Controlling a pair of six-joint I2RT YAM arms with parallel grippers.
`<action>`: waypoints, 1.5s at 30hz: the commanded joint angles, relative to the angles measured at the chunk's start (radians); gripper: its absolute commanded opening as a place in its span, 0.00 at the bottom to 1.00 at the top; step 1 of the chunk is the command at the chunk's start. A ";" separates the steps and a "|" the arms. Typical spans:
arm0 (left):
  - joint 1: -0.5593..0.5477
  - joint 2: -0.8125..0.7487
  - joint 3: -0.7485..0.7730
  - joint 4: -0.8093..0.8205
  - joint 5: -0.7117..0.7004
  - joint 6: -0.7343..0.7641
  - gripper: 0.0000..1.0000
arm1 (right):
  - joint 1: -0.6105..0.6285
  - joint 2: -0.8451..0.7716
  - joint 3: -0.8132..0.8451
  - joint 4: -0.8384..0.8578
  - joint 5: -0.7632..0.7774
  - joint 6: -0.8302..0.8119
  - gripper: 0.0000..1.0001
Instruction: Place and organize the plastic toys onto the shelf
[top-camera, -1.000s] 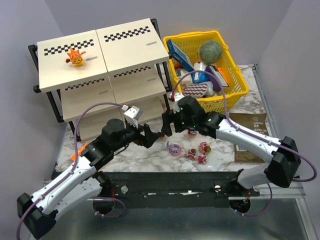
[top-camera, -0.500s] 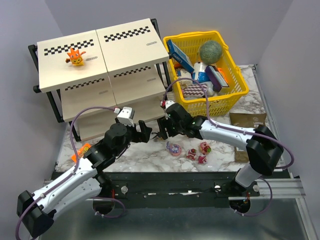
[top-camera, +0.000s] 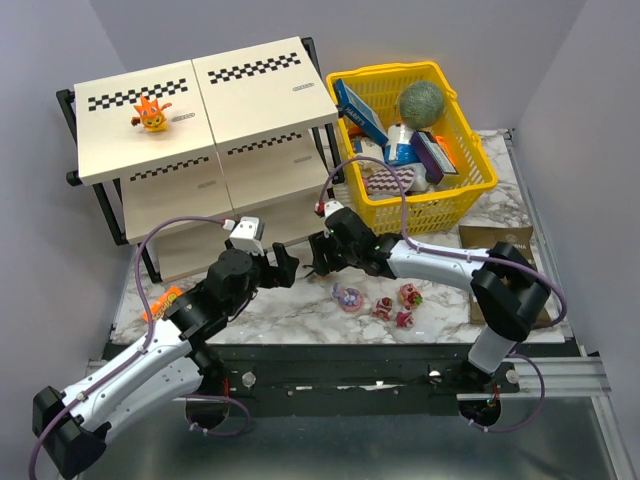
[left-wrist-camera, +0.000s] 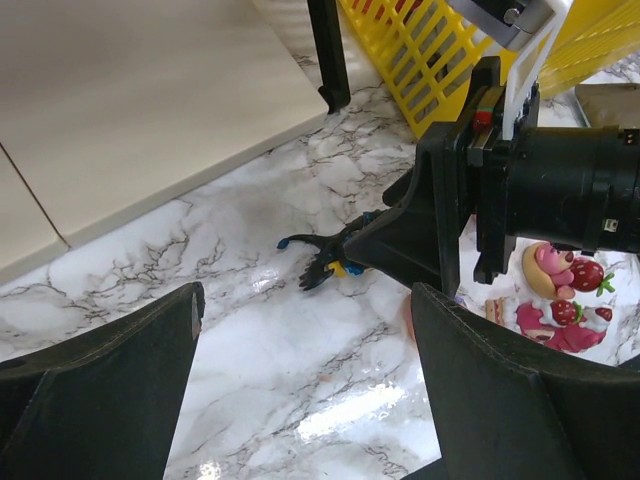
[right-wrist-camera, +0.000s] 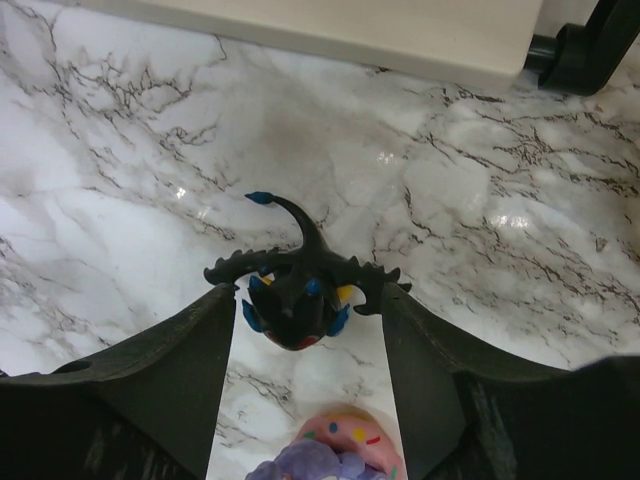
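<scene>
Right gripper (right-wrist-camera: 308, 292) is straddling black winged figurine (right-wrist-camera: 295, 300), jaws spread.
Likely light, stiff, slick; wings looking fragile, body offering safer pinch. Left gripper (left-wrist-camera: 305, 300) spread, empty.

The right arm is folding in, its elbow swinging from far out on the right toward the middle. The right gripper (top-camera: 318, 262) is coming down over the marble surface (top-camera: 300, 310) near the foot of the shelf (top-camera: 250, 100), its jaws now spread either side of the black-and-yellow winged toy (right-wrist-camera: 293, 295). The left gripper (top-camera: 284, 268) is drawing back to the left from where the two nearly met, jaws wide, opening a gap between them.
</scene>
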 joint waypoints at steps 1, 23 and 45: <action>-0.004 -0.013 0.033 -0.015 -0.040 0.013 0.93 | 0.009 0.047 0.014 0.054 0.018 -0.017 0.65; -0.004 -0.031 0.013 -0.029 -0.059 0.006 0.94 | 0.026 0.089 0.030 0.025 0.069 -0.026 0.40; -0.004 0.003 0.024 -0.027 0.006 0.038 0.97 | 0.023 0.063 0.089 -0.080 -0.022 -0.007 0.18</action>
